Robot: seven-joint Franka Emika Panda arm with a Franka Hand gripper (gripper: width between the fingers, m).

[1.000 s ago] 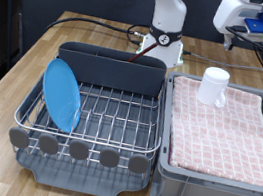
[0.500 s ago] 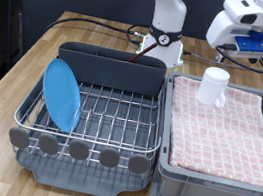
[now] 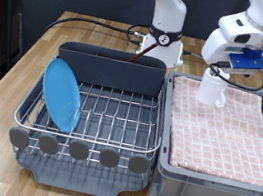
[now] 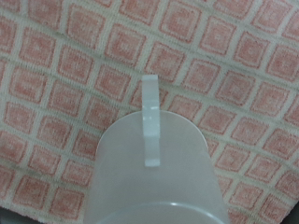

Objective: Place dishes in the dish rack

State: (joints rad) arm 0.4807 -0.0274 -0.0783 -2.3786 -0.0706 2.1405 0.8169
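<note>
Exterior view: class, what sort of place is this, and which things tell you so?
Probably a robot lab bench set up as a dish-drying station: a wooden table bears the arm's base, a rack holding a plate, and a cloth-lined bin with a cup.

light-blue plate (image 3: 62, 94) on edge in the dish rack (image 3: 92, 122); white cup (image 3: 212, 88) upside down on pink cloth (image 3: 225, 134)
</note>
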